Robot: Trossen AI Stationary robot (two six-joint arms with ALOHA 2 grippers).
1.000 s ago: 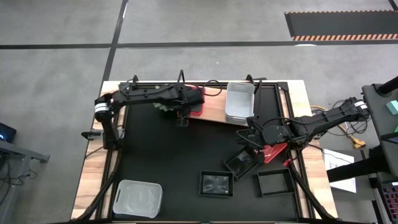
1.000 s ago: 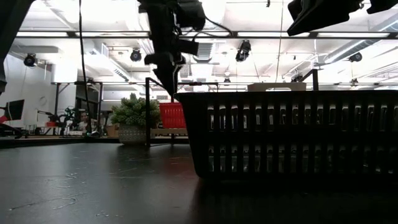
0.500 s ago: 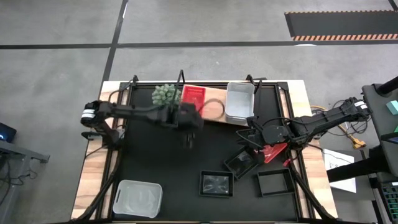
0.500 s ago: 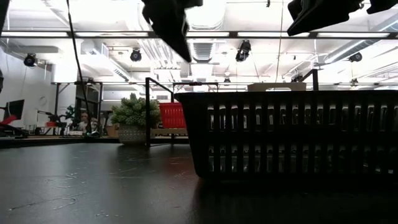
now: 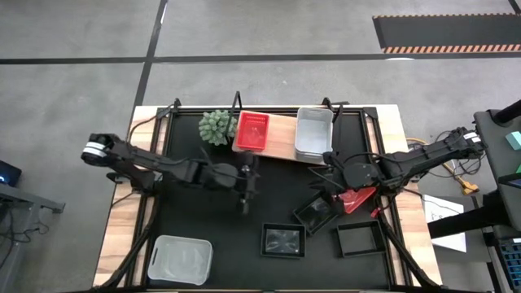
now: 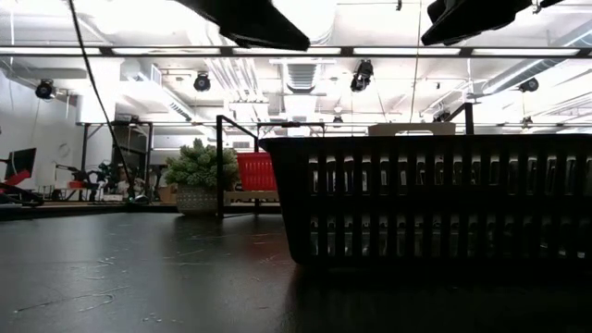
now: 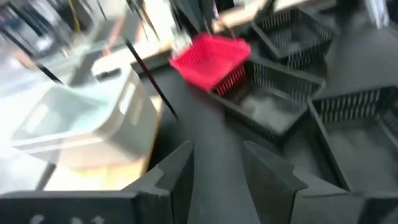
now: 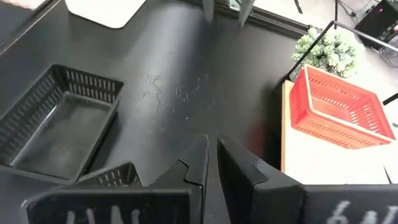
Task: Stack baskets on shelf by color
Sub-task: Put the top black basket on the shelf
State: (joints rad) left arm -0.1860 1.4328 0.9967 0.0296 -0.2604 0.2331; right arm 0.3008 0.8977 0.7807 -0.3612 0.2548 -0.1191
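Note:
A red basket (image 5: 251, 131) stands flat on the wooden shelf (image 5: 281, 145) at the far edge, beside stacked white baskets (image 5: 313, 134). My left gripper (image 5: 252, 181) hovers open over the middle of the mat, nearer than the shelf, with nothing between its fingers (image 7: 177, 177). At the right, my right gripper (image 5: 327, 183) hangs shut above the mat, touching nothing that shows. Under its arm a second red basket (image 7: 210, 57) lies tilted against a black basket (image 5: 317, 214). Two more black baskets (image 5: 283, 241) (image 5: 361, 238) and a white one (image 5: 181, 259) sit near the front.
A green spiky plant (image 5: 216, 126) stands at the shelf's left end, close to the red basket. Black frame rails (image 5: 155, 203) run along the mat's sides. The mat's bare middle (image 5: 212, 220) lies between my left gripper and the near white basket.
My left gripper has drawn back from over the shelf toward the middle of the table. It has tipped up from pointing steeply down to nearly level. The red basket on the shelf, covered by the arm before, now shows whole.

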